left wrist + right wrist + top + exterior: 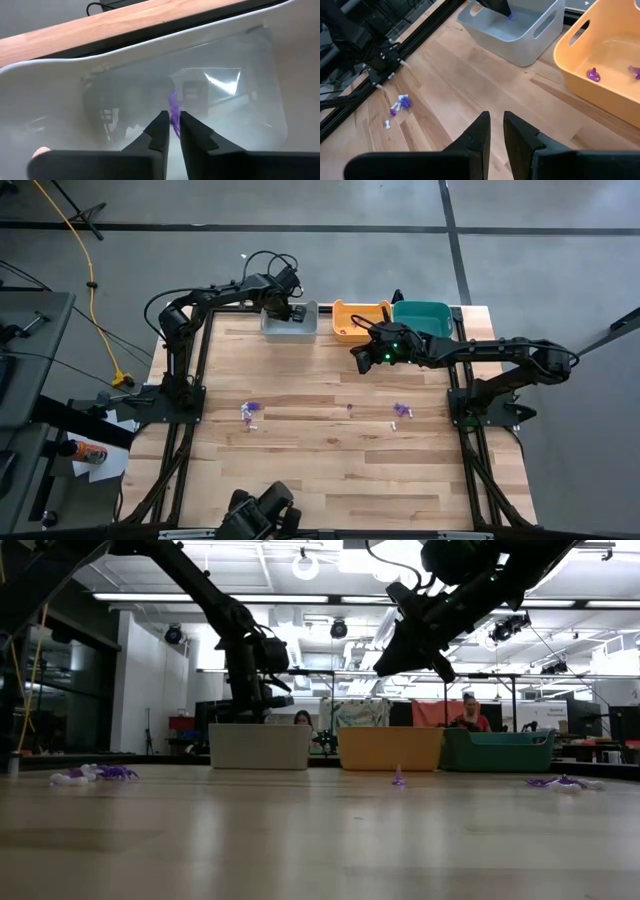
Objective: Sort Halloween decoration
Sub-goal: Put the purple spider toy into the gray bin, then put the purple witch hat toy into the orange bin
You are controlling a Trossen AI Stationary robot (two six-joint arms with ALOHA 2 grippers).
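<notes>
Small purple trinkets lie on the wooden table in three spots: a left cluster [250, 412] [402, 103], a single one [349, 408] [398, 778], and a right cluster [402, 412] [560, 781]. My left gripper [173, 127] [284, 310] hangs over the inside of the grey bin [50, 75] [290, 328], shut on a purple trinket [174, 107]. My right gripper [496, 125] [362, 358] hovers above bare table just in front of the orange bin [580, 65]; its fingers are narrowly open with nothing between them. Two purple trinkets [592, 75] lie on the orange bin's floor. My left gripper pinches the purple trinket [175, 120] between its two fingertips, coming from above and pointing down into the grey bin. Part of the trinket sticks out past the tips. It is lifted clear of the bin's floor.
Three bins stand in a row along the far edge: grey, orange, and teal [425, 315] [500, 750]. The black arm frames run along the table's left and right sides. People sit in the room beyond the far edge [468, 715]. Bare wood lies between the trinkets and the near edge.
</notes>
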